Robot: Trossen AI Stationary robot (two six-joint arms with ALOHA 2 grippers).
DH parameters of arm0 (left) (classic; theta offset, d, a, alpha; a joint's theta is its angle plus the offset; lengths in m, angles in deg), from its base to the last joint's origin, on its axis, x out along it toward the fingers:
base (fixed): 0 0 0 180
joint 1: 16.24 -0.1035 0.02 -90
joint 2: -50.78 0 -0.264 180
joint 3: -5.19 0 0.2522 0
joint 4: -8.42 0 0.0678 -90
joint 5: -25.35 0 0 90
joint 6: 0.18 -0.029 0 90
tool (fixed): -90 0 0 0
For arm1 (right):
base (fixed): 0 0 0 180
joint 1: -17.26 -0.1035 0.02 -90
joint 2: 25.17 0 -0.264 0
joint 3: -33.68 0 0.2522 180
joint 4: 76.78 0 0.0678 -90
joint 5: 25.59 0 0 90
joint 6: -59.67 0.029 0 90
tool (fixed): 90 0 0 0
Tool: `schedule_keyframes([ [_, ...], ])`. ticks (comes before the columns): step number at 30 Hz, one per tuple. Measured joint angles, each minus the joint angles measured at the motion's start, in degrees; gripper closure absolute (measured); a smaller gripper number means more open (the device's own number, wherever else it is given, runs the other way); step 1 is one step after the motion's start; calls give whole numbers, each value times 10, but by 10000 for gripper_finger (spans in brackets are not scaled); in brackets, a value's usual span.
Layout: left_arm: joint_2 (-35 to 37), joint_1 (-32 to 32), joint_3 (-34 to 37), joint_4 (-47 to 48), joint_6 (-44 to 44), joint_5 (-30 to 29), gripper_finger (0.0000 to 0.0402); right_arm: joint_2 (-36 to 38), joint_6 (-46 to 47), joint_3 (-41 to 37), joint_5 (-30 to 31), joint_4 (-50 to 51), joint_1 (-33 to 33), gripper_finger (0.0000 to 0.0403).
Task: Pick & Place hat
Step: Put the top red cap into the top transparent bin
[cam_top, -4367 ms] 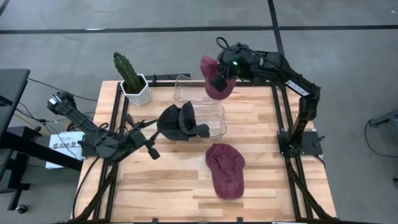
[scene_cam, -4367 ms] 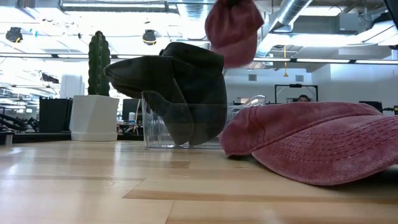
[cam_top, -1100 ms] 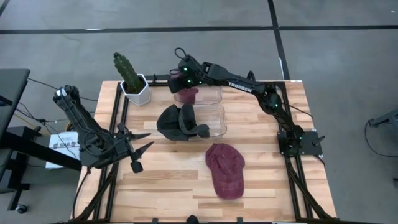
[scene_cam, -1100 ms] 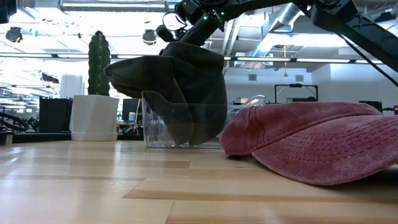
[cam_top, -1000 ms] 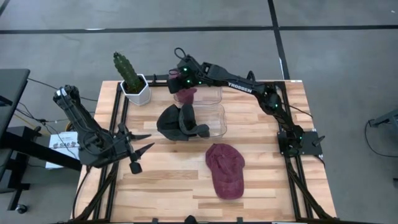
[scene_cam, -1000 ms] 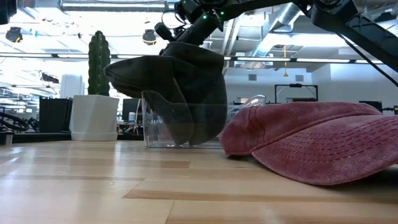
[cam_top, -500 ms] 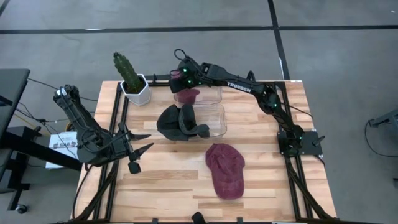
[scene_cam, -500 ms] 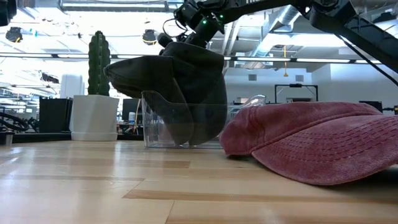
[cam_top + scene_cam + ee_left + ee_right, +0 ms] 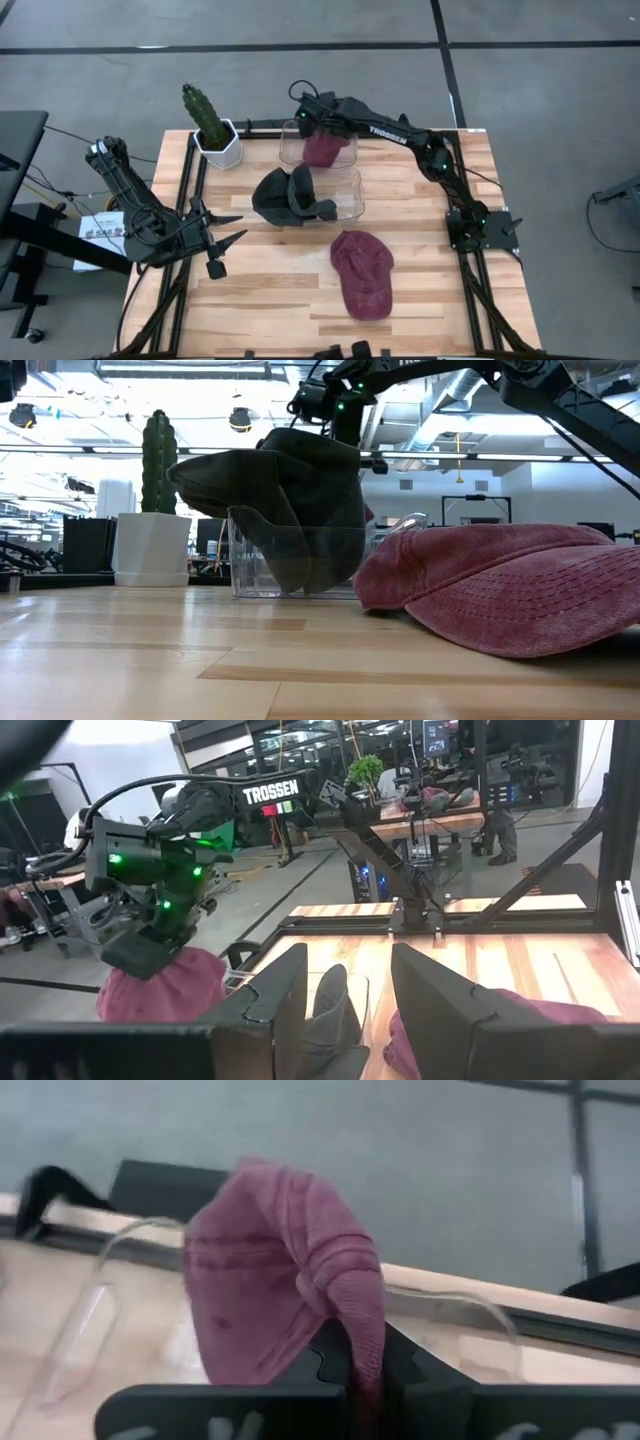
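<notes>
A maroon hat [image 9: 322, 147] is pinched between the fingers of the right gripper [image 9: 318, 128] over the clear plastic bin [image 9: 346, 186] at the worktop's [image 9: 280, 290] far edge, while the left gripper [image 9: 225, 240] is held with fingers partly open near the left side.

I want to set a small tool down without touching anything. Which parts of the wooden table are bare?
The wooden table is bare right of the maroon cap lying flat, and along the near edge below the open left gripper. It is crowded at the far middle: clear plastic bin, black cap, potted cactus, and the right gripper holding another maroon cap.
</notes>
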Motion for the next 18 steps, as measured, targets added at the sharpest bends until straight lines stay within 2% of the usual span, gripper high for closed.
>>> schedule_keyframes([
  [5, 0, 0, 0, 0, -9, 0, 257, 0, 29, 1, 43, 13, -11, 403],
  [8, 0, 0, 0, 0, -13, 0, 257, -1, 39, 0, 6, -16, -11, 403],
  [12, 0, 0, 0, 0, -22, 0, 257, -5, 26, 0, -65, -103, -13, 403],
  [18, 0, 0, 0, 0, -22, 0, 257, -6, 24, 0, -134, -186, -18, 403],
])
